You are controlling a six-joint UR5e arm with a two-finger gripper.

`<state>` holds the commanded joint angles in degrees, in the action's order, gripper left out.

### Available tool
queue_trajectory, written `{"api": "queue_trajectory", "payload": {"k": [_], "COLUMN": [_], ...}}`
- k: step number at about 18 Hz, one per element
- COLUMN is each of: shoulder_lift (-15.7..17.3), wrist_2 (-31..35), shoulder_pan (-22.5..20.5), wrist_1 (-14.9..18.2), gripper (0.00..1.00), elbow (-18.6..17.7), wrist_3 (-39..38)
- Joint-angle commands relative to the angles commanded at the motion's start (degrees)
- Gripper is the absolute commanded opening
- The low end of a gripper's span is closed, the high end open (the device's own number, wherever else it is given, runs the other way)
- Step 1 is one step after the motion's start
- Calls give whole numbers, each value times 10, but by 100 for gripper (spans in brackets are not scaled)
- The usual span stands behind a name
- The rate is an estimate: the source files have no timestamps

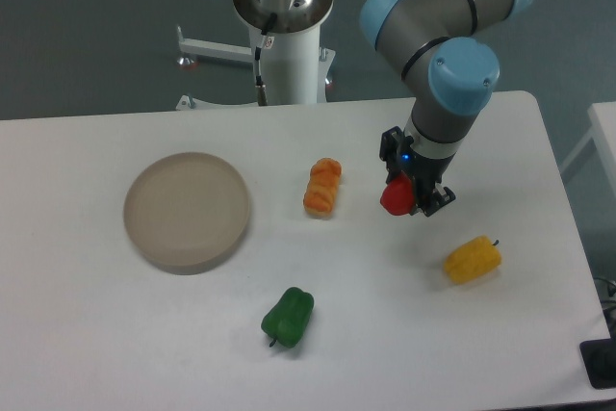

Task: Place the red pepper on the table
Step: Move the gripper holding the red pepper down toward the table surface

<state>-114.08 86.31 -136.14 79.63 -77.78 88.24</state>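
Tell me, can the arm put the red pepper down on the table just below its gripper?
Probably yes. The gripper holds the red pepper, and the table beneath looks bare, between the orange vegetable and the yellow pepper.

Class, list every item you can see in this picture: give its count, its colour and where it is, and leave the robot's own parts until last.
plate: 1, beige, round, left part of the table
orange lumpy vegetable: 1, orange, table centre, right of the plate
green pepper: 1, green, near front edge, below the orange vegetable
yellow pepper: 1, yellow, right side of the table
red pepper: 1, red, held in the gripper, between orange vegetable and yellow pepper
table: 1, white, fills most of the view
white stand: 1, white, behind the table
arm: 1, grey with blue caps, upper right
gripper: 1, black, shut on the red pepper
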Motion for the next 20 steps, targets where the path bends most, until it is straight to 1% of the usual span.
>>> {"api": "queue_trajectory", "payload": {"k": [3, 6, 10, 12, 14, 17, 19, 20], "shoulder_lift": [-3, -28, -62, -78, -92, -108, -131, -133], "wrist_2": [-2, -11, -11, -12, -11, -11, -11, -11], "shoulder_pan": [2, 14, 37, 46, 56, 63, 68, 69], "wrist_1": [-1, 1, -3, -25, -39, -59, -89, -96], "gripper": [16, 16, 15, 15, 15, 15, 16, 17], "elbow": [5, 39, 62, 68, 69, 69, 63, 61], "wrist_3": [-4, -19, -47, -63, -87, -89, -84, -80]}}
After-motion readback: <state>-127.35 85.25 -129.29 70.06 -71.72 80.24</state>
